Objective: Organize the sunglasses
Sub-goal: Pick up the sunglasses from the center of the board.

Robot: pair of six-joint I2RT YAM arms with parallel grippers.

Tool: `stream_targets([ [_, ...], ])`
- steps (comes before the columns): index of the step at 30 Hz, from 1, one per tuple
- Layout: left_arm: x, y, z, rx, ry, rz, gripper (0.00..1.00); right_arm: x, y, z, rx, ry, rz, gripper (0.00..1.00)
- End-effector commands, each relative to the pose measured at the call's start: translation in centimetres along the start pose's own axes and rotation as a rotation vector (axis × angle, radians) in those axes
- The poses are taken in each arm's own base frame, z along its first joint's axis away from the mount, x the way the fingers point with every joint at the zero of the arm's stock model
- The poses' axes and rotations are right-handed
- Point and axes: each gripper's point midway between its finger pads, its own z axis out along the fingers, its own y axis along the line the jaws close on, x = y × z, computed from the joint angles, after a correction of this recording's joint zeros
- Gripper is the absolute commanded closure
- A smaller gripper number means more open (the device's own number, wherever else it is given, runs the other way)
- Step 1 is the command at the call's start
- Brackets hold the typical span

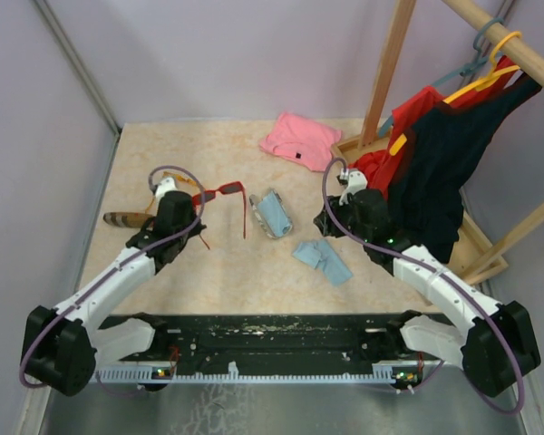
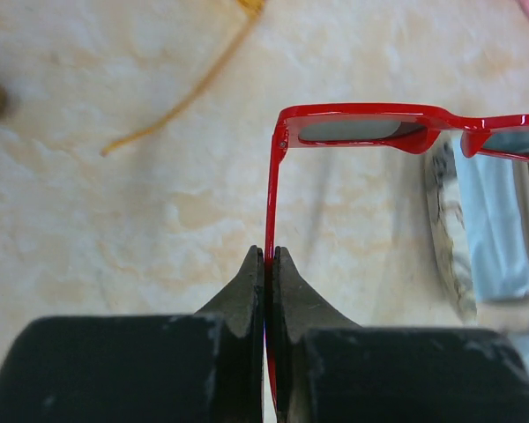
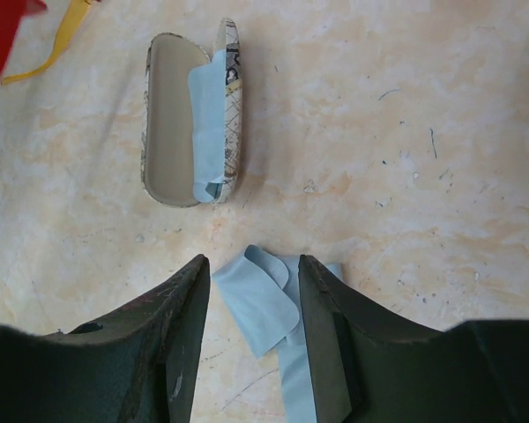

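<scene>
Left gripper point(image 2: 267, 256) has its jaws pressed tight on one thin arm of the red sunglasses point(image 2: 370, 123), holding them just left of the open patterned case point(image 3: 181, 123). Not in it yet! A blue cloth point(image 3: 207, 115) drapes inside that case. Further left of the case lies the orange pair point(image 2: 175, 108), only a thin arm and part of the front frame showing. Right gripper point(image 3: 251, 264), jaws spread and empty, hangs to the case's right, above a loose cloth point(image 3: 260, 308). Early going, I'd say: neither pair stowed, both left to place.
</scene>
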Motion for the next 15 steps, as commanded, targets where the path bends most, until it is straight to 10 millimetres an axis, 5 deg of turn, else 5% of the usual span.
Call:
stream_targets([
  [1, 2.7, -1.9, -1.0, 0.069, 0.03, 0.117, 0.99, -2.0, 0.1, -0.7, 0.003, -0.078, -0.041, 0.54],
  [9, 7.8, -9.2, -5.1, 0.456, 0.044, 0.348, 0.99, -4.4, -1.1, -3.8, 0.087, -0.232, 0.022, 0.54],
  [15, 8.6, -13.5, -5.8, 0.631, -0.052, 0.615, 0.99, -6.6, -1.5, -7.2, 0.125, -0.368, 0.047, 0.54],
])
